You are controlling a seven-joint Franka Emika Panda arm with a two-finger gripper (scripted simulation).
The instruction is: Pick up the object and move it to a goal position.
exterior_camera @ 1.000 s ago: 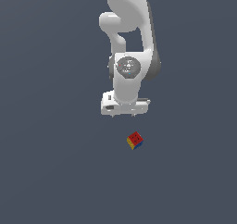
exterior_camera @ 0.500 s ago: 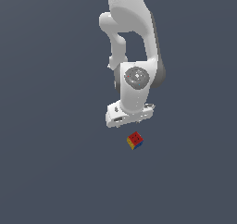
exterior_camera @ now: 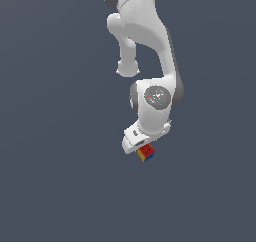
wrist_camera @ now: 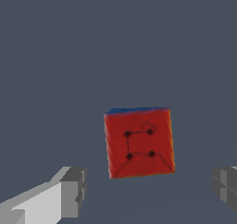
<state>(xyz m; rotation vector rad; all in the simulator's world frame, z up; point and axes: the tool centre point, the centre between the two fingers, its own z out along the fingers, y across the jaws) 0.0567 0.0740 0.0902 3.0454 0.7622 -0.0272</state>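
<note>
So the gripper (exterior_camera: 142,147) is hanging right over the little cube (exterior_camera: 146,152), with its white body covering part of the cube in the exterior view. The cube is sitting on the plain grey floor (exterior_camera: 55,186), nowhere near any edge, since none shows. In the wrist view the red top face is lying ahead of the line between the two fingers (wrist_camera: 74,191) rather than squarely between them, and it's turned a bit relative to them. The fingers are spread wide apart with nothing in them, wider than the cube. My guess is the coming move is hinging on that offset: the gripper needs to slide forward over the cube while dropping, or one finger could be clipping a corner
</note>
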